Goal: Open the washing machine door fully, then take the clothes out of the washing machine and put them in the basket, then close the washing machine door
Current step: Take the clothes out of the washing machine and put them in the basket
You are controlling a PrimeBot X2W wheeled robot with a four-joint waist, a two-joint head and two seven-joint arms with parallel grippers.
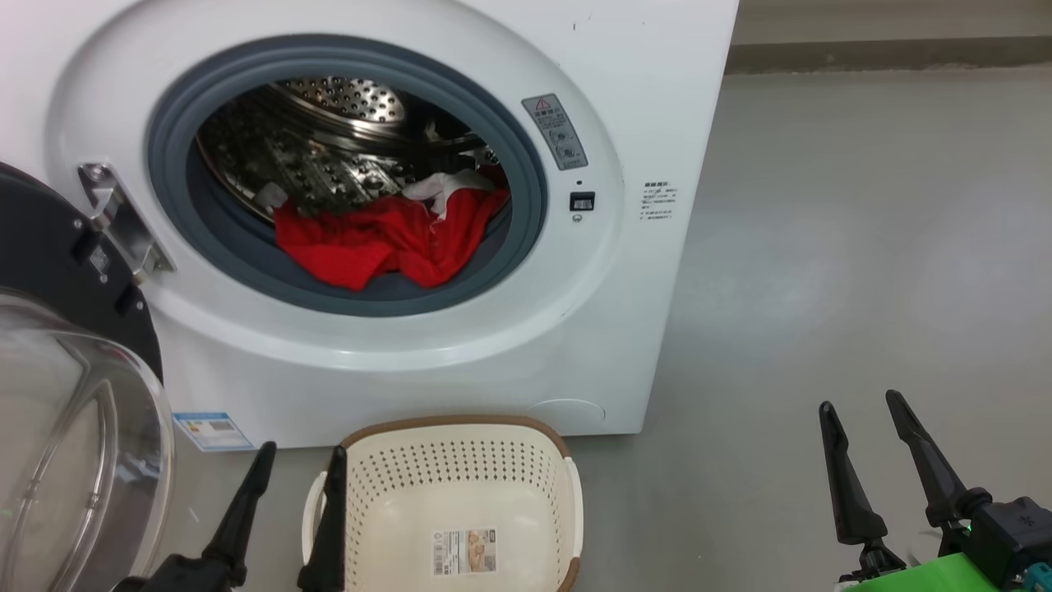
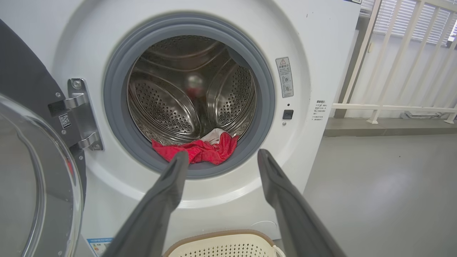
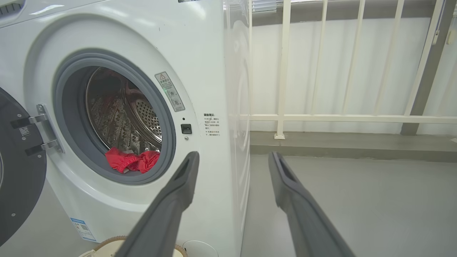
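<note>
Washer (image 3: pixel 200 53) w/ red clothes (image 3: pixel 131 161), door (image 3: pixel 18 178) open

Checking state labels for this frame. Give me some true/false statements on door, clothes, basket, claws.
The washing machine door stands open. True.
The basket stands on the floor before the washing machine. True.
The clothes lie in the basket. False: they lie in the drum.
The left claw grips the clothes. False: it is open, holding nothing.
The right claw is open and empty. True.

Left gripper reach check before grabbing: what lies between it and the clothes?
Open air, then the grey seal's lower lip just before the clothes; see the left wrist view.
</note>
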